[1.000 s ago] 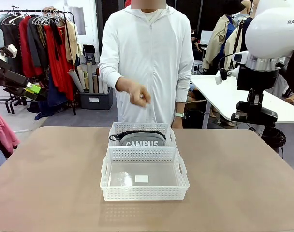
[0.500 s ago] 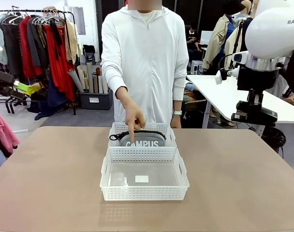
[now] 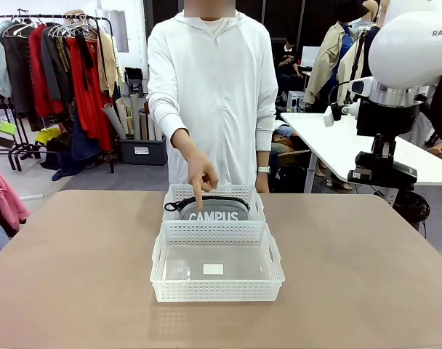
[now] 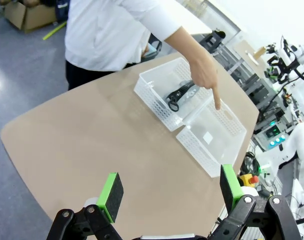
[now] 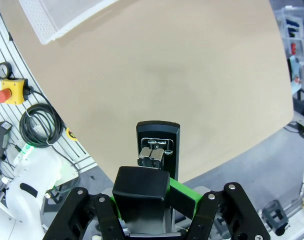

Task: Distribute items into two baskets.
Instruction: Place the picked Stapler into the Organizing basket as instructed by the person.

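The right arm (image 3: 414, 47) has a glossy white rounded shell with grey lettering, a silver ring beneath it and black parts below. The left gripper (image 4: 172, 192) has black linkage fingers with silver pivot screws and bright green pads (image 4: 111, 196). The right gripper (image 5: 154, 197) is likewise black with green pads. The person (image 3: 214, 94) wears a white zip-up hooded jacket with long sleeves and a wristwatch (image 3: 270, 172).

Front camera faces the person across the table (image 3: 75, 247); both wrist cameras look down from high, sharing it.
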You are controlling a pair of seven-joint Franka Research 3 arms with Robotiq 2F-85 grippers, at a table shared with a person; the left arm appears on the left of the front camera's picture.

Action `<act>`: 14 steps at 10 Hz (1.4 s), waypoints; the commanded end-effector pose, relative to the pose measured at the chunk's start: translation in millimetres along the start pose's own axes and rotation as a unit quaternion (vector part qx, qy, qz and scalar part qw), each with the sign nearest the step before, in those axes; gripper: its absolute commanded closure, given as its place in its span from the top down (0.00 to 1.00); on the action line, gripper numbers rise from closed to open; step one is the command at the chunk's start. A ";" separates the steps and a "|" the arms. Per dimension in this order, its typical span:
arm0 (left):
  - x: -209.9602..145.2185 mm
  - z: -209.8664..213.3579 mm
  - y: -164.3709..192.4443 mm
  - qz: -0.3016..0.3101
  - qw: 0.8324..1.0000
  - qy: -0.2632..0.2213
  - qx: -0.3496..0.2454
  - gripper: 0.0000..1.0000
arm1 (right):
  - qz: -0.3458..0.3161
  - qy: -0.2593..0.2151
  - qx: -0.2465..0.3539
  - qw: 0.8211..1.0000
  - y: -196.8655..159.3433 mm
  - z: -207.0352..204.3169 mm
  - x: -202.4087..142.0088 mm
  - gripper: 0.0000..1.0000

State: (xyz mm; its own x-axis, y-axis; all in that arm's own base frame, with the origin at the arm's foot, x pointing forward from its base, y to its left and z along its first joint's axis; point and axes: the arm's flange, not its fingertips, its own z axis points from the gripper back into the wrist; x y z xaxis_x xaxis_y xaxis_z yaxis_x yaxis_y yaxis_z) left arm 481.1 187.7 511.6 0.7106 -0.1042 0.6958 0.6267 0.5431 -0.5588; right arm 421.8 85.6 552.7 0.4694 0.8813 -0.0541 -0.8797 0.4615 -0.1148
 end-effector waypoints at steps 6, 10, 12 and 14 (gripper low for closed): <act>-20.4 -9.2 -8.3 -0.021 0.999 0.010 -0.029 1.00 | 0.048 -0.030 -0.008 0.998 12.6 1.4 14.1 0.13; -12.5 -10.6 -2.3 -0.010 1.000 0.009 -0.025 1.00 | 0.104 -0.039 -0.016 0.994 30.5 -2.0 46.0 0.13; -12.5 -10.6 -2.3 -0.010 1.000 0.009 -0.025 1.00 | 0.133 -0.049 -0.017 0.990 39.5 -9.3 62.8 0.13; -12.5 -10.6 -2.3 -0.010 1.000 0.009 -0.025 1.00 | 0.164 -0.061 -0.026 0.984 51.1 -15.9 82.1 0.13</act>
State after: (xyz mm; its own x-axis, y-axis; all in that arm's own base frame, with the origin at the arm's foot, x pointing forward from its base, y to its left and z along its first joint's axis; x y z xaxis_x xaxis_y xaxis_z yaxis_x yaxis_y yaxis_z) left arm 473.8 178.1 498.6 0.7046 -0.1329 0.6970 0.6560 0.4966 -0.5684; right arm 416.6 176.1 530.9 0.2055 0.9785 -0.0192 -0.9675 0.2002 -0.1546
